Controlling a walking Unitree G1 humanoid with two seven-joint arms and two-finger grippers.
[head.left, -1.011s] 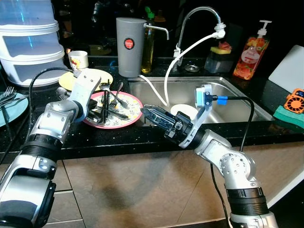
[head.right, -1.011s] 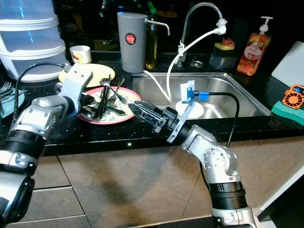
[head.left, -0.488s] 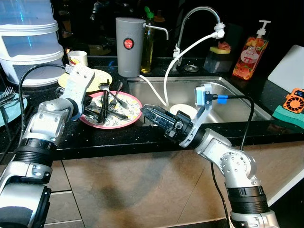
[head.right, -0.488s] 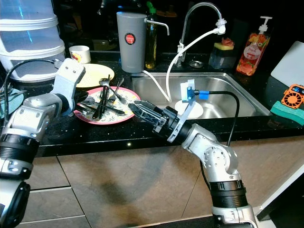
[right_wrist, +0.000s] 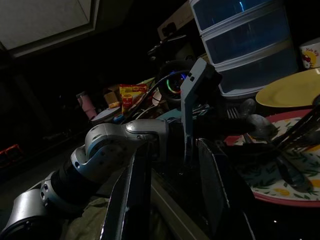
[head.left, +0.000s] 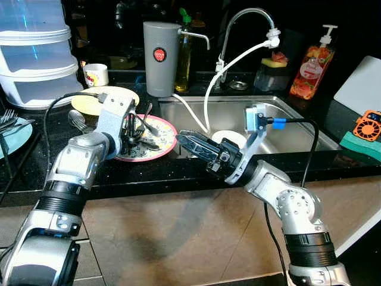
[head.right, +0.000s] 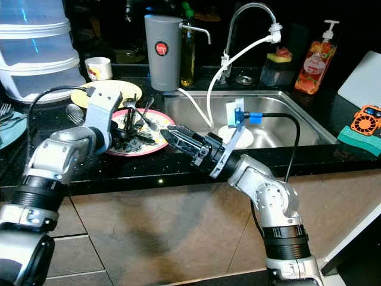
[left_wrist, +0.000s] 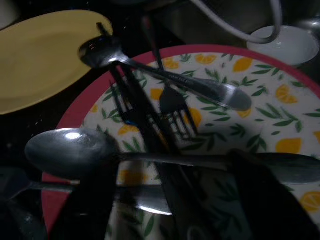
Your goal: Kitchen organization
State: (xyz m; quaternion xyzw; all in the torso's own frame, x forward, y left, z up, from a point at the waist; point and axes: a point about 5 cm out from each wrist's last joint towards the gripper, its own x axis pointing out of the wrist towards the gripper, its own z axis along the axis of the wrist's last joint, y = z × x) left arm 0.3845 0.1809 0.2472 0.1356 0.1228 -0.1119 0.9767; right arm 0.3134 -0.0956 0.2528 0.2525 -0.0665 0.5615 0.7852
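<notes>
A pink-rimmed lemon-print plate (head.left: 165, 128) lies on the black counter left of the sink, piled with cutlery. My left gripper (head.left: 132, 128) is down on the plate's near-left side, open. In the left wrist view its two dark fingers (left_wrist: 272, 200) straddle a large spoon (left_wrist: 70, 150) whose handle runs between them. A fork (left_wrist: 175, 107) and a second spoon (left_wrist: 100, 50) lie farther out on the plate. My right gripper (head.left: 184, 139) hovers open over the counter edge just right of the plate, pointing toward it and holding nothing.
A yellow plate (head.left: 89, 101) and a mug (head.left: 95, 74) sit behind the lemon plate. Stacked translucent containers (head.left: 36, 59) stand at far left. A grey jug (head.left: 161, 56), the faucet (head.left: 244, 15) with a white hose and a soap bottle (head.left: 306, 71) line the back. A white bowl (head.left: 229, 138) rests in the sink (head.left: 280, 116).
My left arm was at the plate's left edge half a second ago and has come a little right, onto the cutlery. The right arm has stayed put.
</notes>
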